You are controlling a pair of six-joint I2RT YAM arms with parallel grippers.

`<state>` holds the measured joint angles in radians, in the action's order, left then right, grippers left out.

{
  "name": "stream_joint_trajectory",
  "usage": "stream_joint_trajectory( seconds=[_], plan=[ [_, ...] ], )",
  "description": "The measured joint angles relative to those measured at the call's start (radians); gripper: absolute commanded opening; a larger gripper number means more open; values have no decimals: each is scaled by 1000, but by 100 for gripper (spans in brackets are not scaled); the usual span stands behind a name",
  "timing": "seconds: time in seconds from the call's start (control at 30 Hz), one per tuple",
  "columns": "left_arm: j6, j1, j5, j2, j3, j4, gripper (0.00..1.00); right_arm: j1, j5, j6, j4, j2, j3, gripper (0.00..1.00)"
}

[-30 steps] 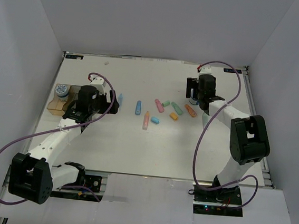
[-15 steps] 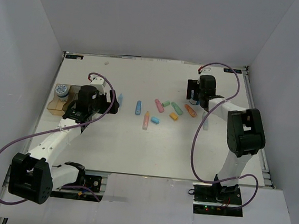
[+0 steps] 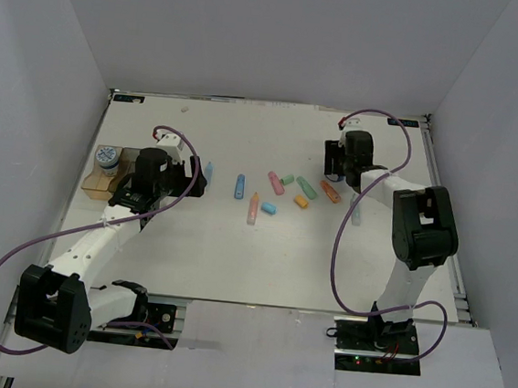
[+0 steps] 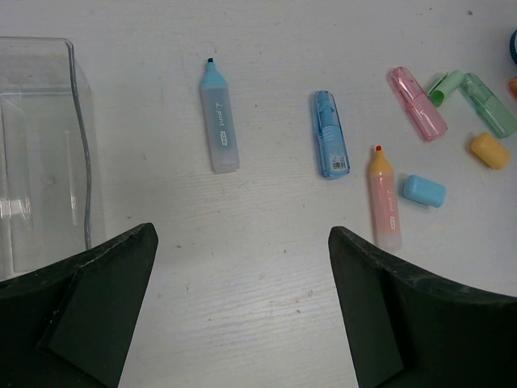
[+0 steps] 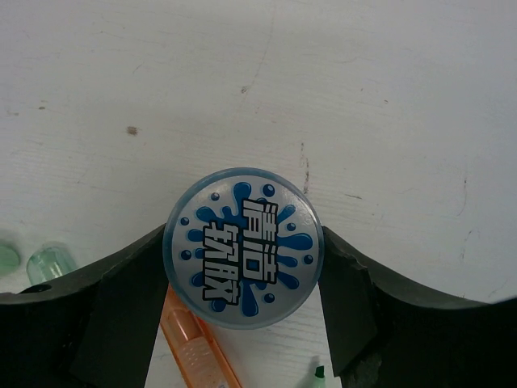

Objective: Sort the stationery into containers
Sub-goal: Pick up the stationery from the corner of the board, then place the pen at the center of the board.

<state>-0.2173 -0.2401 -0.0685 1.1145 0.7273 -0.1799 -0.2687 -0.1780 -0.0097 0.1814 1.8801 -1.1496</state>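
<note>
So here's where we're at. The white table [image 3: 235, 256] has both arms reaching out over it, left one toward the bins and right one toward the far right side.

The tan bin [image 3: 97, 185] sits at the far left. A clear bin [image 4: 40, 153] shows at the left edge of the left wrist view, just beside the left hand [image 4: 242, 234]. That hand is spread wide and holds nothing, hanging over bare table.

The right hand [image 5: 244, 242] has its two fingers pressed against opposite sides of a blue-and-white roll [image 5: 242, 218], so we'd say it's clamped on it. We can't tell if the roll rests on the table or sits a hair above it. A second roll [image 3: 107, 155] sits at the far end of the tan bin.

Most other things lie loose mid-table, between the two hands:
- A light blue highlighter [image 4: 219, 117] is nearest the clear bin, uncapped.
- A blue see-through piece [image 4: 329, 134] lies near it, apart from it.
- A pink highlighter [image 4: 384, 200] comes next, with a small blue cap [image 4: 424, 191] just beside it.
- Further over is a pink see-through piece [image 4: 416, 103].
- Beyond that, a green piece [image 4: 489, 103] touches a mint cap [image 4: 444, 87].
- A yellow-orange cap [image 4: 490, 150] lies close to those.
- An orange piece [image 5: 198, 347] lies right by the gripped roll.
</note>
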Motion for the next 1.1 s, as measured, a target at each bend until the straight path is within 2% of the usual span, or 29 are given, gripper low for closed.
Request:
stream_joint_trajectory(
  seconds=[0.2,0.3,0.43,0.6,0.8,1.0,1.1],
  plan=[
    [0,0,-8,-4,0,0,98,-44,111,-58,-32,-123,48,40],
    [-1,-1,-14,-26,2,-12,98,-140,175,-90,-43,-223,68,41],
    [-11,-2,-14,-80,21,-65,98,-331,260,-127,-40,-313,69,43],
    [-26,-4,-14,-128,85,-138,98,-531,325,-143,-23,-311,104,45],
    [-38,-4,-31,-166,102,-215,98,-642,336,-159,-17,-216,148,49],
    [-47,-5,-84,-163,100,-273,98,-694,333,-171,55,-140,192,65],
    [-56,-7,-108,-153,97,-290,98,-700,328,-175,96,-138,210,85]
  ],
)
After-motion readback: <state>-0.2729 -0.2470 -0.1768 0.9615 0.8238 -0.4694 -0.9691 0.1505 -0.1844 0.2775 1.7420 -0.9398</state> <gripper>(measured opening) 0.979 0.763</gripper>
